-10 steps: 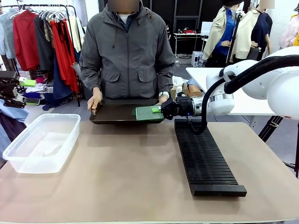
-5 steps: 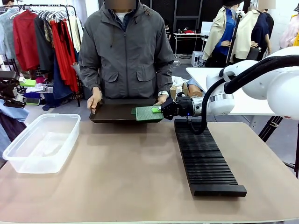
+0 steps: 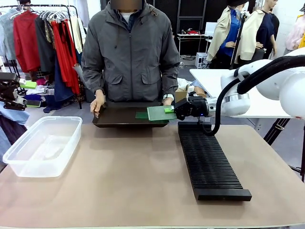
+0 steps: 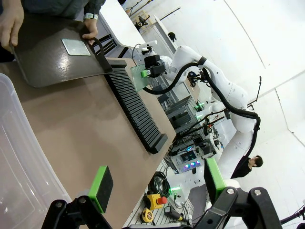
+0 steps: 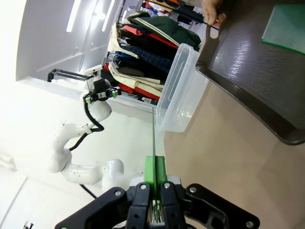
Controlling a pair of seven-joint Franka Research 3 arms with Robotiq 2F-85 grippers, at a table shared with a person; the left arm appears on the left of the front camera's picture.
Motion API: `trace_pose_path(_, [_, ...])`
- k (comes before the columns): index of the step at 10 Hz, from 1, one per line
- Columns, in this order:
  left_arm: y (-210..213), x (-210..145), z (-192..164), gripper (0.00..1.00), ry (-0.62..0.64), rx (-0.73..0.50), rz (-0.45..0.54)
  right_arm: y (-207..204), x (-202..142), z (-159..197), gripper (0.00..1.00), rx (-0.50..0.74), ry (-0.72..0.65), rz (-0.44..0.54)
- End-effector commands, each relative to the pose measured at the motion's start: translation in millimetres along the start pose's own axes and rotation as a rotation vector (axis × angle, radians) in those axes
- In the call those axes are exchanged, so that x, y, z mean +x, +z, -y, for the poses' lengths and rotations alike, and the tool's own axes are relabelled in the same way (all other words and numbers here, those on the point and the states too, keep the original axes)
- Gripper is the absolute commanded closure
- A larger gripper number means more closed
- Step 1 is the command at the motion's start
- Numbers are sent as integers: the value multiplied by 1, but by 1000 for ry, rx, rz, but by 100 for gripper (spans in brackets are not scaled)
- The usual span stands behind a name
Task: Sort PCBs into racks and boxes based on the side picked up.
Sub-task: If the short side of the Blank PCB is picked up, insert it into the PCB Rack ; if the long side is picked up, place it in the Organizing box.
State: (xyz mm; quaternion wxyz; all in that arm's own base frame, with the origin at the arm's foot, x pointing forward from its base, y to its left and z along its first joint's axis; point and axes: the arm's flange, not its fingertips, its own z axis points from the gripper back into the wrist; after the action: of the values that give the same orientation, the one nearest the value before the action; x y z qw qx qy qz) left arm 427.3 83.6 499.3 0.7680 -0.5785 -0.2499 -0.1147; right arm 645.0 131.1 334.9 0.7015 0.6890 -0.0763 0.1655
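PCBs (image 3: 160,113) — two, seemingly: right tool (image 3: 170,109) clamps one, another (image 3: 140,115) on tray (image 3: 114,117); left tool (image 4: 157,183) apart.

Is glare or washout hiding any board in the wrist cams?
Left wrist view: the loose PCB on the tray glares pale grey, and the room behind is blown out white. Right wrist view: the held PCB is edge-on, a thin sharp line; upper left washed out. Front view: even light, both boards readable.
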Motion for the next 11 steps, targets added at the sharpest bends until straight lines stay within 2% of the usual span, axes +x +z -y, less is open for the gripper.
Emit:
trace_pose_path(1, [0, 0, 3, 0, 9, -7, 4, 23, 0, -12, 100, 11, 43, -13])
trace_pose_path(5, [0, 0, 3, 0, 9, -7, 4, 79, -8, -25, 100, -13, 182, 24])
trace_pose_path(6, [0, 0, 3, 0, 9, -7, 4, 95, -10, -24, 100, -45, 284, 16])
trace_pose_path(9, [0, 0, 3, 0, 9, -7, 4, 135, -18, -25, 100, -107, 495, -84])
trace_pose_path(11, [0, 0, 3, 0, 9, -7, 4, 147, -28, -28, 100, -21, 625, -92])
